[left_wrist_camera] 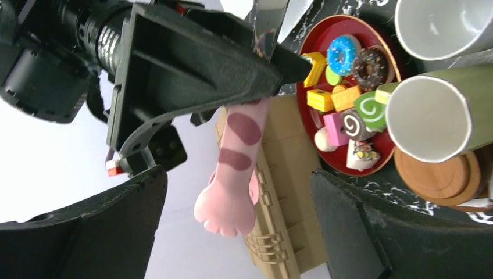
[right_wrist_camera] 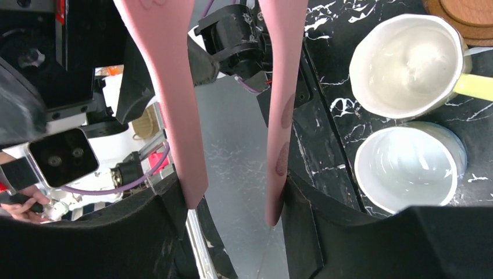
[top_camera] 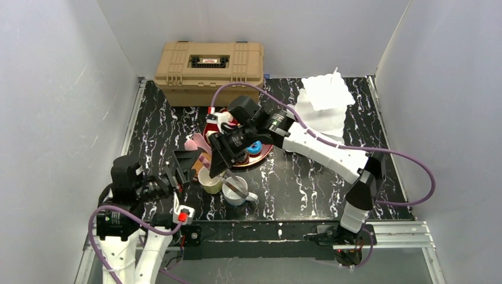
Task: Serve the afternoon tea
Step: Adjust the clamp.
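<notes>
Right end effector [right_wrist_camera: 232, 192] is up over the near-left rim of the red tray [left_wrist_camera: 381, 148], partly closed around the pink paw-tipped tongs [left_wrist_camera: 241, 133]. Both pink arms run between its fingers and stand apart from each other, with nothing caught between them. The paw end hangs out past the tray's left edge, over bare tabletop [top_camera: 308, 189].

Left end effector [left_wrist_camera: 237, 180] sits high at the near-left, spread wide with nothing in it, facing the tray.

On the tray the pastries are packed tight. A blue donut [left_wrist_camera: 343, 53] and a chocolate donut [left_wrist_camera: 370, 65] lie at one end, a green swirl roll [left_wrist_camera: 369, 110] is close to the rim, and yellow blocks [left_wrist_camera: 320, 99] sit toward the middle.

Just in front of the tray, the pale yellow mug [right_wrist_camera: 407, 64] and the white mug [right_wrist_camera: 410, 168] stand upright side by side, rims nearly touching. From above they sit between the tray and the tabletop's near edge. A brown coaster [left_wrist_camera: 433, 174] lies flat just beside the yellow mug, close to the left end effector.

Room is tight in the centre, where tray, mugs and both arms crowd together. The tan toolbox [top_camera: 207, 71] sits hard against the back wall, its front edge just behind the tray. A white ruffled object [top_camera: 324, 97] fills the far-right corner. Open marble runs along the right half under the right arm, plus a narrow strip down the left wall.
</notes>
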`<action>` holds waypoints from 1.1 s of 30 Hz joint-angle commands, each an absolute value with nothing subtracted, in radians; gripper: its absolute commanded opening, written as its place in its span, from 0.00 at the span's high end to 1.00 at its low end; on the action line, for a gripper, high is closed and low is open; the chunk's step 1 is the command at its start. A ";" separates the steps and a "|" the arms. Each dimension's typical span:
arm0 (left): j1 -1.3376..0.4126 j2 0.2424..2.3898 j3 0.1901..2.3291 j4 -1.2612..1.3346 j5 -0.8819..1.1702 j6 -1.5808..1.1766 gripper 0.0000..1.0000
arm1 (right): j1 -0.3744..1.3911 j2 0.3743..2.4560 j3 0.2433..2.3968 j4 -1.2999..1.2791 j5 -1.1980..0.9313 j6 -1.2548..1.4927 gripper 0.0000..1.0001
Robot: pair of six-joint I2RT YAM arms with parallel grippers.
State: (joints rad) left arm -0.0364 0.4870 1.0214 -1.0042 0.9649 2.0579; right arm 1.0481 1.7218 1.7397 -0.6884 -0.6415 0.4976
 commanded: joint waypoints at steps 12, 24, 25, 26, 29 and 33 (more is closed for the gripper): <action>-0.039 0.516 1.011 -1.133 0.907 2.575 0.42 | 1.126 1.824 1.900 -0.707 -0.647 0.524 0.37; -0.038 0.474 0.993 -1.060 0.890 2.396 1.00 | 1.135 1.822 1.978 -0.768 -0.519 0.461 0.18; -0.037 0.469 0.991 -1.044 0.886 2.361 1.00 | 1.123 1.801 1.980 -0.765 -0.471 0.449 0.04; -0.038 0.464 0.989 -1.019 0.879 2.318 1.00 | 1.111 1.767 1.968 -0.742 -0.423 0.441 0.02; -0.038 0.451 0.974 -0.915 0.856 2.184 1.00 | 1.058 1.650 1.870 -0.634 -0.304 0.441 0.02; -0.038 0.443 0.947 -0.705 0.807 1.936 1.00 | 0.974 1.464 1.672 -0.426 -0.235 0.479 0.02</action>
